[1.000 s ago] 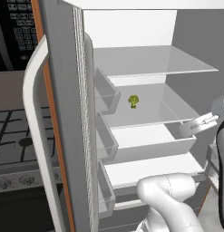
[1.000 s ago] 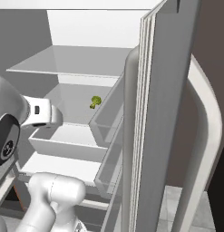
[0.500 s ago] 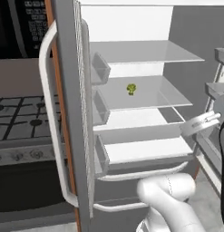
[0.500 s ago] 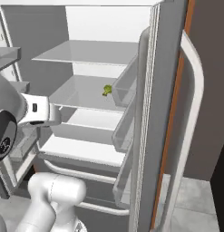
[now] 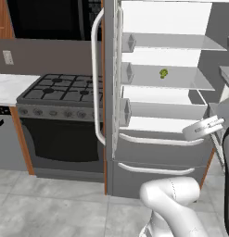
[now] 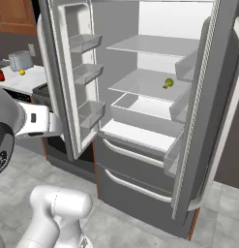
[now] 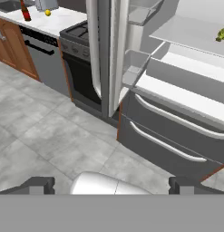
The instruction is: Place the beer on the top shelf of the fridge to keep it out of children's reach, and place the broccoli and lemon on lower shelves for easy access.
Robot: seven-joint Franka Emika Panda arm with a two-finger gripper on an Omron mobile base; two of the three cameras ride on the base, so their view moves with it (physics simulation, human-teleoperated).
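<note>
The fridge [image 5: 157, 152] stands open with both doors swung out. The broccoli [image 5: 163, 72] [image 6: 168, 83] [image 7: 222, 33] lies on the second shelf [image 6: 140, 85], below the bare top shelf [image 5: 181, 41] [image 6: 155, 46]. Away to the left of the fridge, on a white counter, the beer [image 6: 0, 72] [image 7: 25, 11] stands upright with the lemon [image 6: 22, 72] [image 7: 48, 13] beside it. My gripper [image 7: 112, 186] is open, its fingertips [image 7: 38, 185] spread wide with nothing between them. It hangs low, well back from the fridge, over the tiled floor.
A gas stove [image 5: 60, 90] sits between the fridge and the counter, with a dishwasher under the counter. A toaster [image 6: 20, 60] stands behind the lemon. The fridge's left door [image 6: 77, 72] with its bins juts out, as does the right door [image 6: 222, 97]. Grey floor tiles [image 7: 36, 136] lie in front.
The base has backed away from the fridge, so both base views now take in the stove, the counter and the floor. The broccoli stays on its shelf. The gripper stays open.
</note>
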